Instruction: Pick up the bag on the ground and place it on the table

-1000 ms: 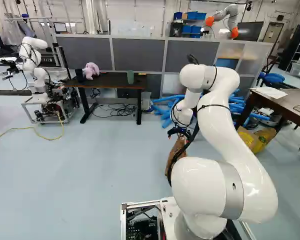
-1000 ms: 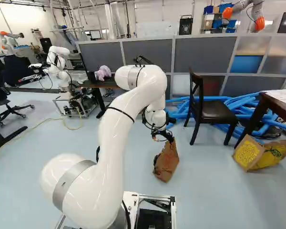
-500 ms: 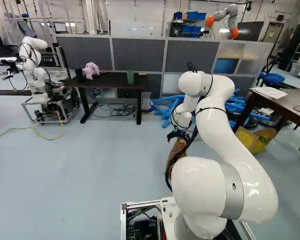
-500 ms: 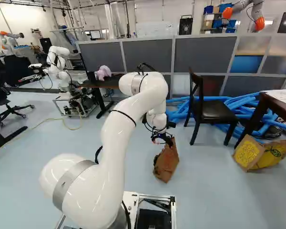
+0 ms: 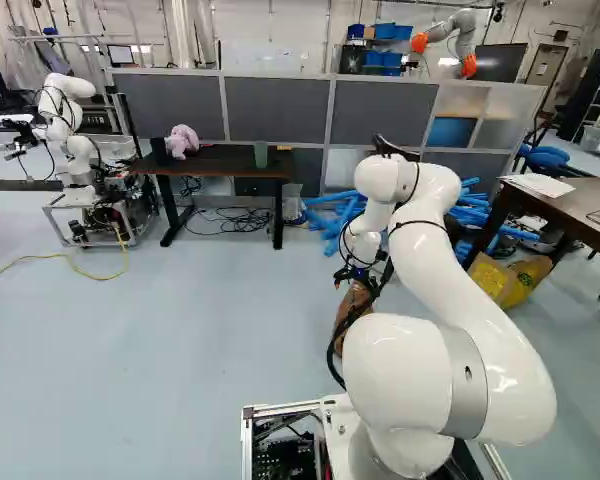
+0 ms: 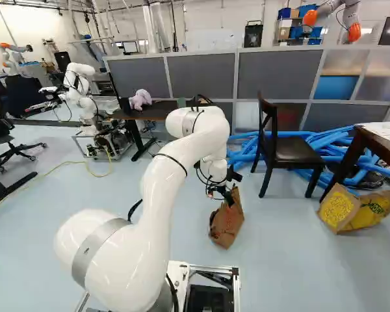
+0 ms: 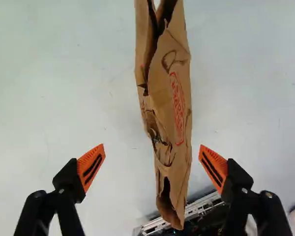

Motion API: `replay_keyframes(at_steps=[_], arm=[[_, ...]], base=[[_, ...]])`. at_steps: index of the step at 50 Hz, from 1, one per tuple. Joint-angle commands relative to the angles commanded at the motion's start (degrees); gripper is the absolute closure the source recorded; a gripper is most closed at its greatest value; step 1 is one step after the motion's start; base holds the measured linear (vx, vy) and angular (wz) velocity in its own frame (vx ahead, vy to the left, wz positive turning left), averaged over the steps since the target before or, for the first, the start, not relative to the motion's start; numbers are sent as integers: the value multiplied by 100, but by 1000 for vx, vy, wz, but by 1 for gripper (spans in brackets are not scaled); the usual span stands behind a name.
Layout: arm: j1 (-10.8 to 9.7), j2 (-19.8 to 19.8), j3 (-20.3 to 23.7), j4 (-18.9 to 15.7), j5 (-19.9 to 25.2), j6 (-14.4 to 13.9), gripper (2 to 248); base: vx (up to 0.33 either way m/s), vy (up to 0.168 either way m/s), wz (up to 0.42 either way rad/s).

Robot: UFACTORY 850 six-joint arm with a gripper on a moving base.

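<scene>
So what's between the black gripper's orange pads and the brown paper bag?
Just pale floor, on either side, in the wrist view: the brown paper bag runs between the spread orange pads of the black gripper, touching neither.

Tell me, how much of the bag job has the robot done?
Reaching looks nearly done: the open claw is over the brown bag, an orange pad on each side. Nothing is gripped. Left to do: close on the bag, lift it off the floor and set it on a table.
</scene>
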Motion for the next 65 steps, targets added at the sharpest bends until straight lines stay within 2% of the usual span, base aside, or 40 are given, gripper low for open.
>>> replay_keyframes(at_steps=[8, 28, 64, 65], arm=[[0, -170, -147, 0, 0, 101, 3], [-6, -622, -599, 0, 0, 117, 3], [-30, -1557, -1782, 0, 0, 117, 3], [-30, -1568, -1796, 0, 0, 117, 34]], base=[[0, 0, 0], [0, 0, 0], [0, 0, 0], [0, 0, 0]])
